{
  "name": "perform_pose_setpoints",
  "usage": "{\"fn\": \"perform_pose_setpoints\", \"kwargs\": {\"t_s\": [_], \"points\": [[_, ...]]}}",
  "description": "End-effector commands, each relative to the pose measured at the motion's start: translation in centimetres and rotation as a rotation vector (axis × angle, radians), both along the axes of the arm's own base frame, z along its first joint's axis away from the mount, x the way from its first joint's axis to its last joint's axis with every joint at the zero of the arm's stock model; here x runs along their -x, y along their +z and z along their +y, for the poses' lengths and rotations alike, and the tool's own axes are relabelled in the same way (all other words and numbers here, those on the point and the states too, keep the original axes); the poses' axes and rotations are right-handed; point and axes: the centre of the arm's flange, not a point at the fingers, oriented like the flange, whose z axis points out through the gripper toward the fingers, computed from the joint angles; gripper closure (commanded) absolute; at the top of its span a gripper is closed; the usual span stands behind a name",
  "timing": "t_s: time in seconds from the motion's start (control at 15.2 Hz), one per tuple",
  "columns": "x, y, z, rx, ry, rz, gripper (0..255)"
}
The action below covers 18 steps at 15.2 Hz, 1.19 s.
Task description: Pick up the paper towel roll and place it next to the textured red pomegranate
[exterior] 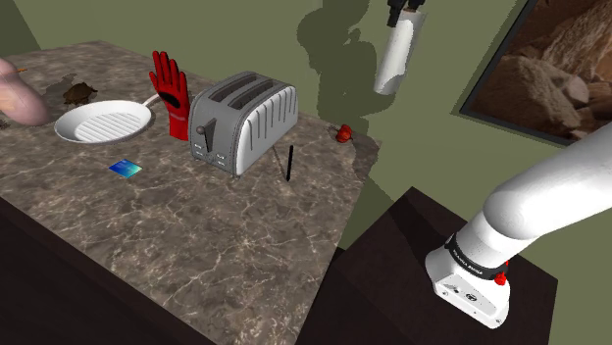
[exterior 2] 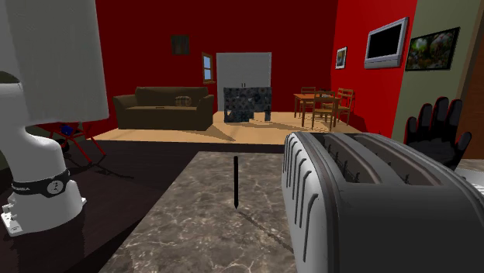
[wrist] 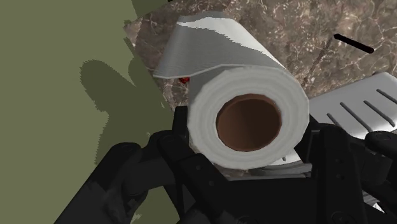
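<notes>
Clamped in the gripper (wrist: 251, 153), the paper towel roll (wrist: 232, 95) hangs above the far right edge of the counter (exterior: 196, 235), lifted but not yet set beside the red pomegranate (exterior: 343, 133).

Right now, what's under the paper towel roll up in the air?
Below the paper towel roll, held by the gripper, are the marble counter and a bit of the red pomegranate. The roll covers the rest of the pomegranate.

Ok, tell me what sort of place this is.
Probably a house's kitchen counter: a stone-patterned countertop carries a toaster and a ribbed pan, and beyond it lie a sofa and a wall-mounted TV.
</notes>
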Motion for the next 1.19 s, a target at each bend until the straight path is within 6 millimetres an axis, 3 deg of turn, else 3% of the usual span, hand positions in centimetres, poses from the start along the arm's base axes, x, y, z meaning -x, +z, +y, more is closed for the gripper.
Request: {"fn": "perform_pose_setpoints", "kwargs": {"t_s": [0.0, 0.07, 1.12], "points": [[-0.2, -0.2, -2.7, 0.0, 0.002, 0.0, 255], [-0.3, -0.2, -4.0, 0.0, 0.002, 0.0, 255], [-0.3, -8.7, -4.0, 0.0, 0.002, 0.0, 255]]}}
